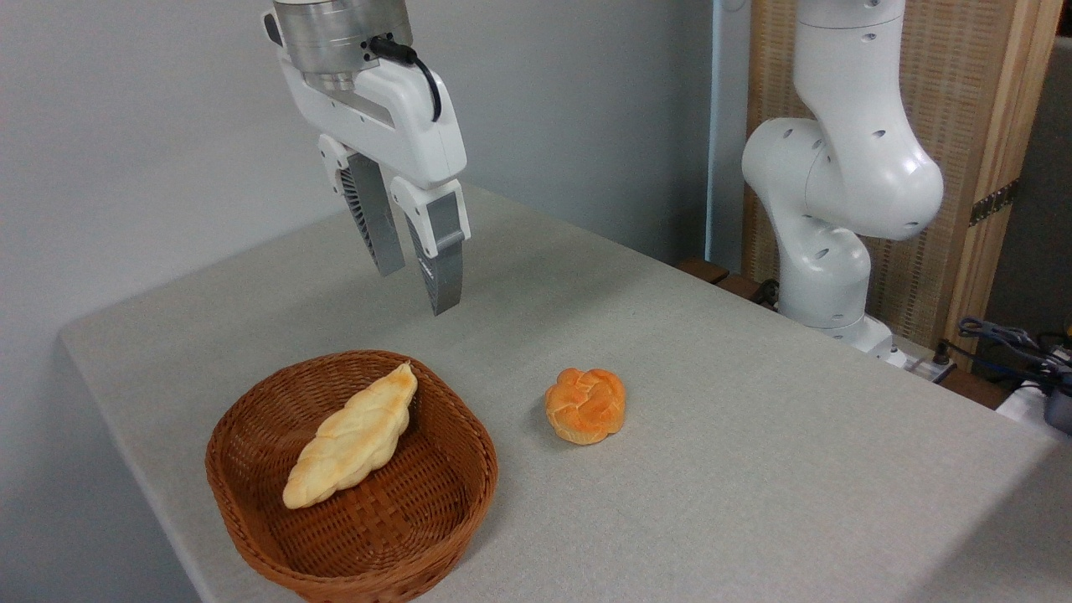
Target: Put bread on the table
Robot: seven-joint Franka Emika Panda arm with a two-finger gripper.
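Observation:
The bread [585, 404], a small round orange-golden knotted bun, rests on the table [754, 435], just right of the wicker basket. My gripper [416, 290] hangs in the air above the basket's far rim, up and left of the bun. Its two grey fingers point down with a wide gap between them. Nothing is held in that gap.
A brown woven basket [251, 511] stands near the table's front left corner with a long pale-yellow braided loaf [352, 437] lying in it. The arm's white base [825, 243] rises at the table's far right edge. Cables and a clamp [1017, 343] lie at the right.

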